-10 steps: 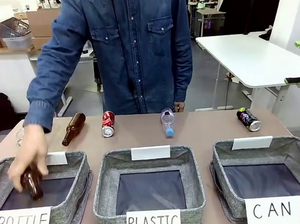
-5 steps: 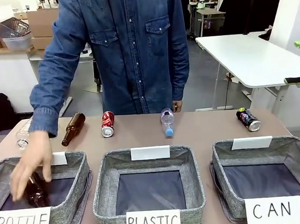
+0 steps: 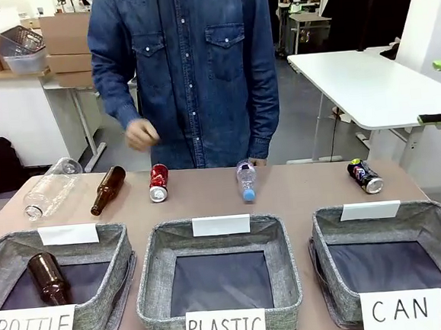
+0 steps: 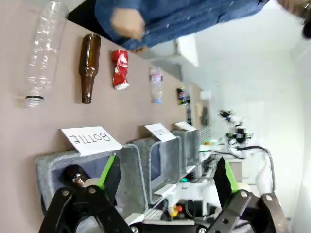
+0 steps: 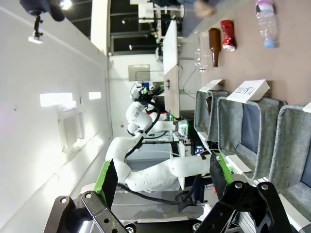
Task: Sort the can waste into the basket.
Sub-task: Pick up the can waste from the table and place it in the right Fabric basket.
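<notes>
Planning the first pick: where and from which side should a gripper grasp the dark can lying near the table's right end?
Probably mid-body, from straight above: the dark can lies on its side, clear of neighbours, so jaws can close across its round barrel.

Two cans (image 3: 158,183) (image 3: 366,176), two brown glass bottles (image 3: 108,190) (image 3: 47,278), two clear plastic bottles (image 3: 52,188) (image 3: 246,180) and three grey baskets (image 3: 95,316) (image 3: 160,319) (image 3: 338,302).

The crushed red can (image 3: 158,183) lies on its side on the desk, shiny, its silver end pointing toward the near edge. The dark blue-black can (image 3: 365,176), marked with a Pepsi logo, lies on its side well apart to the right, turned diagonally. Just in front of it sits the basket (image 3: 427,214) — square, grey fabric, dark lining — with a front card lettered "CAN".
</notes>
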`<action>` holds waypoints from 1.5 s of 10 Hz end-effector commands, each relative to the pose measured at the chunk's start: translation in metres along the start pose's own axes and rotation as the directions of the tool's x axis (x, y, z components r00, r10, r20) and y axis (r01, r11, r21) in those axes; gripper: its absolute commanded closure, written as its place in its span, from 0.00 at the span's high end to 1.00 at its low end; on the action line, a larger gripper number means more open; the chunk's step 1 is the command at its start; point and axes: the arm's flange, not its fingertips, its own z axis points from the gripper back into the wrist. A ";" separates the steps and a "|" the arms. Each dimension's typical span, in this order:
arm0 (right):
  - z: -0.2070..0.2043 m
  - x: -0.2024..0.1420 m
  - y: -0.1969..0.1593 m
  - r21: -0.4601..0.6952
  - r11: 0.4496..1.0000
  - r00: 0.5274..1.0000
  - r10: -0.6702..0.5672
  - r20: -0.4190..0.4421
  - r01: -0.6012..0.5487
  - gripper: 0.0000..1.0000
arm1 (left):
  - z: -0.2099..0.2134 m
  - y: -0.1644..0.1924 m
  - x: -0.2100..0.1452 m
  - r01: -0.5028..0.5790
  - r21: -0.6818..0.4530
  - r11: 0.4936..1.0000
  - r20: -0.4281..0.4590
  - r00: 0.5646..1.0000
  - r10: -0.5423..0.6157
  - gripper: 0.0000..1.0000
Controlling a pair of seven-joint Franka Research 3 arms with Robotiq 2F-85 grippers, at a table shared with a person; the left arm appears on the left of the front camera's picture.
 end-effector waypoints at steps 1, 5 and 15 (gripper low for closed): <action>0.000 0.002 0.001 0.015 1.000 1.000 0.025 -0.001 -0.025 1.00 | -0.073 -0.036 0.000 0.081 0.164 0.983 -0.106 0.992 -0.064 1.00; 0.000 0.002 0.001 0.015 1.000 1.000 0.025 -0.001 -0.025 1.00 | -0.242 -0.102 0.003 0.324 0.472 0.820 -0.254 0.941 -0.226 1.00; 0.000 0.002 0.001 0.015 1.000 1.000 0.025 -0.001 -0.025 1.00 | -0.389 -0.091 -0.005 0.381 0.651 0.656 -0.330 0.921 -0.207 1.00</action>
